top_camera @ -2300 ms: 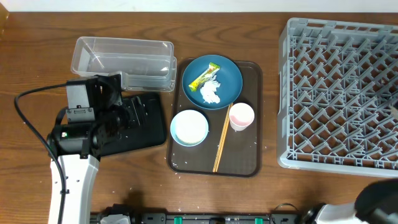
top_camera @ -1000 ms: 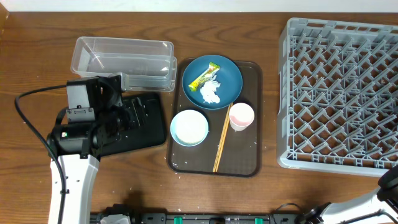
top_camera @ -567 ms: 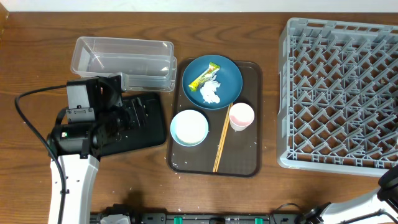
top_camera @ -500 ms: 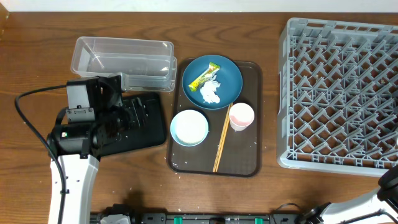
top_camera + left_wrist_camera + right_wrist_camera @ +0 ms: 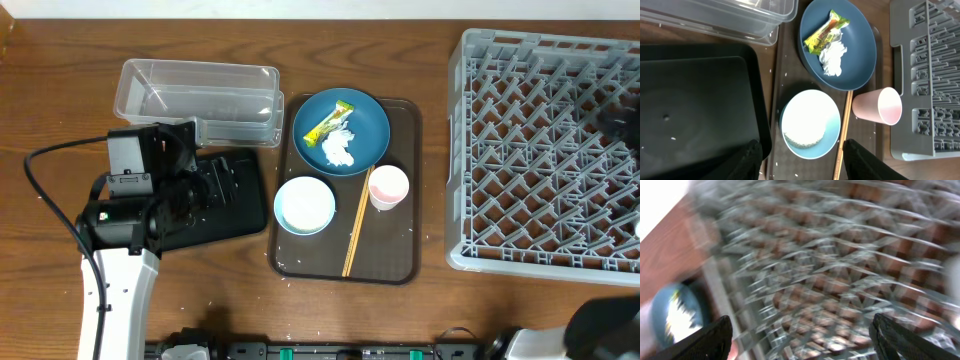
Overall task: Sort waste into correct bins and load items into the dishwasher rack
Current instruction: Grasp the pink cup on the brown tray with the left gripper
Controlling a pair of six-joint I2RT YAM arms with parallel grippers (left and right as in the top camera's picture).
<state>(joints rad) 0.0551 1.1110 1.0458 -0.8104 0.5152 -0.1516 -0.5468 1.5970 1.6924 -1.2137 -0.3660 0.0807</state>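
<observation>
A dark-blue plate (image 5: 362, 118) on the brown serving tray (image 5: 400, 250) carries a yellow-green wrapper (image 5: 330, 122) and a crumpled white tissue (image 5: 340, 150). In front of it stand a pale-blue bowl (image 5: 304, 205), a pinkish cup (image 5: 388, 187) and wooden chopsticks (image 5: 355, 222). Rice grains (image 5: 801, 143) cling inside the bowl (image 5: 810, 125). My left gripper (image 5: 807, 162) hangs open over the black tray's (image 5: 215, 195) right edge, above and just left of the bowl, nothing between its fingers. My right gripper (image 5: 805, 340) is open above the grey rack (image 5: 545, 150), the view blurred.
A clear plastic tub (image 5: 200, 90) stands behind the black tray. A few loose rice grains (image 5: 785, 75) lie on the brown tray. The left arm (image 5: 125, 215) covers the black tray's left part. The rack (image 5: 830, 280) fills the table's right side.
My right arm has swung up from the table's bottom right corner to over the rack, and it blurs with motion. The left arm and the dishes have not moved.
</observation>
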